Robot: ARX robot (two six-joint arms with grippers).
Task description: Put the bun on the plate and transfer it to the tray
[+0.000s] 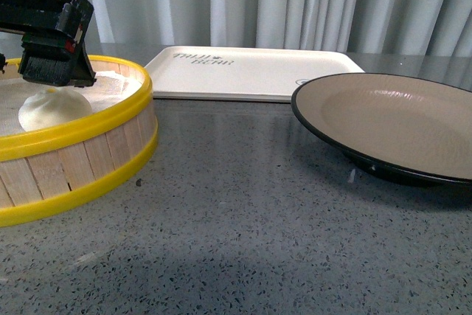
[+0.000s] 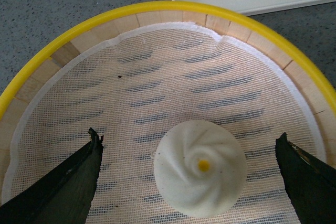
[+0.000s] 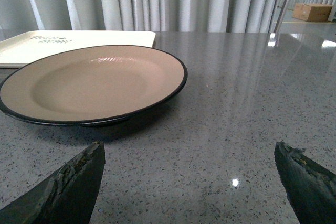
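In basket (image 2: 157, 8): bun (image 2: 200, 167), directly under left gripper (image 2: 189, 136), between wide-open, empty jaws. Round, no long axis. Far nearer left than right gripper (image 3: 189, 148), likewise open, empty, facing plate (image 1: 398, 119). Beyond: tray (image 1: 251, 75). Straight descent probably enough.

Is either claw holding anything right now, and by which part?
Nothing yet. The left gripper hangs open over the bun, not touching it; the right gripper is open and empty.
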